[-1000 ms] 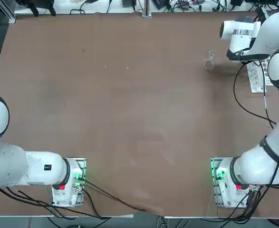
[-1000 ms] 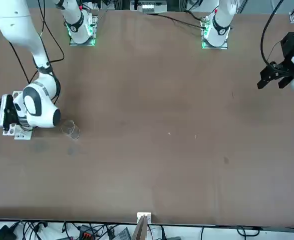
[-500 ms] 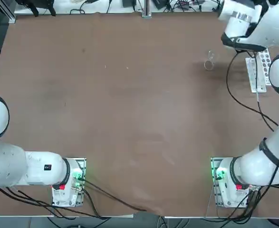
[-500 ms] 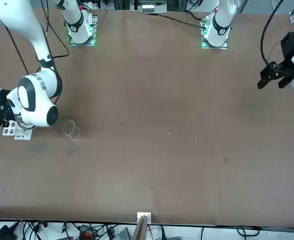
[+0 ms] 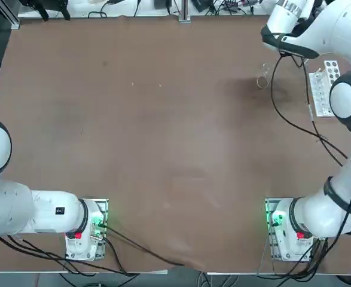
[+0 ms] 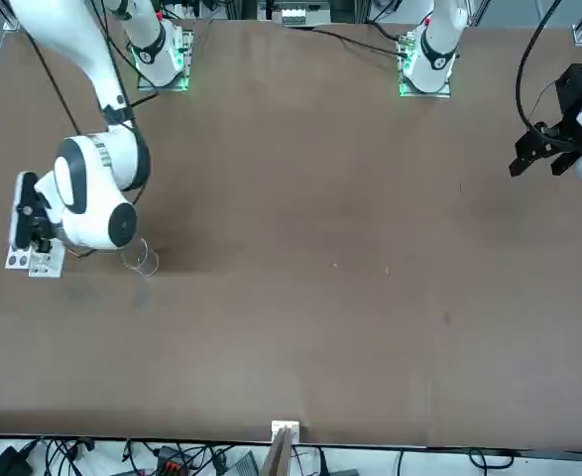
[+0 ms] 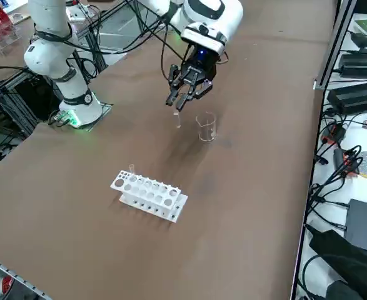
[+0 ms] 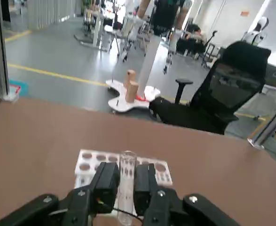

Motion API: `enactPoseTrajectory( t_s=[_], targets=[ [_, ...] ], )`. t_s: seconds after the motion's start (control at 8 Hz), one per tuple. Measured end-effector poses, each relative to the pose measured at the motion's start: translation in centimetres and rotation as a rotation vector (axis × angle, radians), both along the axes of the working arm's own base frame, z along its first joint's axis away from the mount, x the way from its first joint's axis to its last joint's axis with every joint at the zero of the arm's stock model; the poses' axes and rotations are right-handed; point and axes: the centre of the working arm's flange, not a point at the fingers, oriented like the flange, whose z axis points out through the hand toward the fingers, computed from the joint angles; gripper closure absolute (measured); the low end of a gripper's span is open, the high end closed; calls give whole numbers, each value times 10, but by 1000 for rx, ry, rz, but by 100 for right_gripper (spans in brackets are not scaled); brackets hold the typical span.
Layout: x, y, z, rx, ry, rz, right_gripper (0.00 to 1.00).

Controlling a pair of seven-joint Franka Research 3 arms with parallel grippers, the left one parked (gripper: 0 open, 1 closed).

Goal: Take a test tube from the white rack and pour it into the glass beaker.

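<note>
clear glass beaker, matt white rack

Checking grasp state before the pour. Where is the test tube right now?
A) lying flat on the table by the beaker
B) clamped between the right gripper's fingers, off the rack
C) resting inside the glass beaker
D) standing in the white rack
B: the wrist view shows the test tube pinched in the right gripper, with the white rack behind it; the side view has the gripper up beside the glass beaker.
</note>
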Motion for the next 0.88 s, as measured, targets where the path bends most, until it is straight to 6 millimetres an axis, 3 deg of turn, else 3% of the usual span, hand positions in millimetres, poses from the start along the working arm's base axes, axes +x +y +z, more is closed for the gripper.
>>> enactPoseTrajectory(
  t_s=[0.38,0.88],
  targets=[
    [-4,54,-1,136,2,-8,77],
    [3,95,15,370,38,-29,76]
  ],
)
